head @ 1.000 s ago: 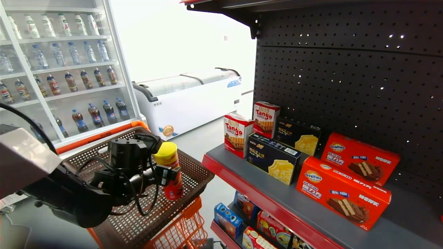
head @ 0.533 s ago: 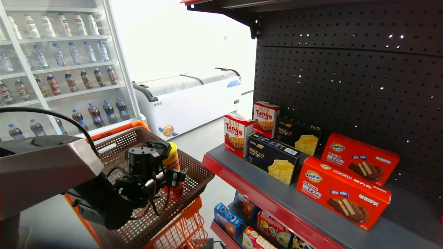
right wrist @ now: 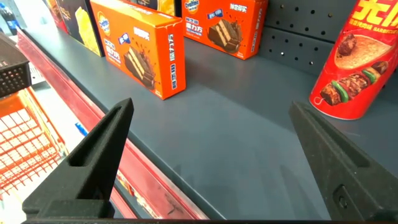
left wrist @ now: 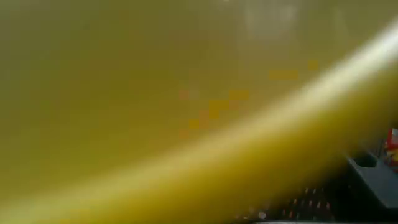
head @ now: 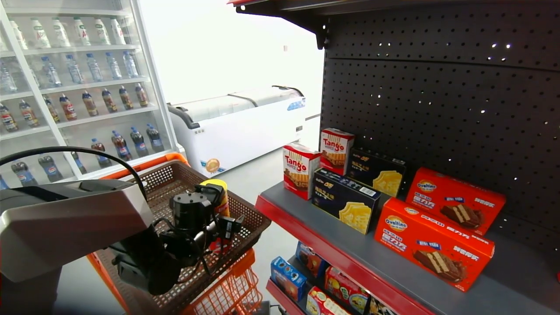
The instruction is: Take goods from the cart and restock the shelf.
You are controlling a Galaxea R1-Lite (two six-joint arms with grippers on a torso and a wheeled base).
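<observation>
My left jaws: open beside cylindrical yellow-lidded can (head: 213,183) in perforated brown basket (head: 255,220). My right jaws: apart above matte grey shelf (right wrist: 236,143), near red tube (right wrist: 357,68).

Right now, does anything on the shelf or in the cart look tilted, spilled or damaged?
Nothing stands out. The boxes stand upright in tidy rows on the shelf, the red can stands on its base near them, and the yellow-lidded can stands upright in the cart basket. No spill or dent shows.
</observation>
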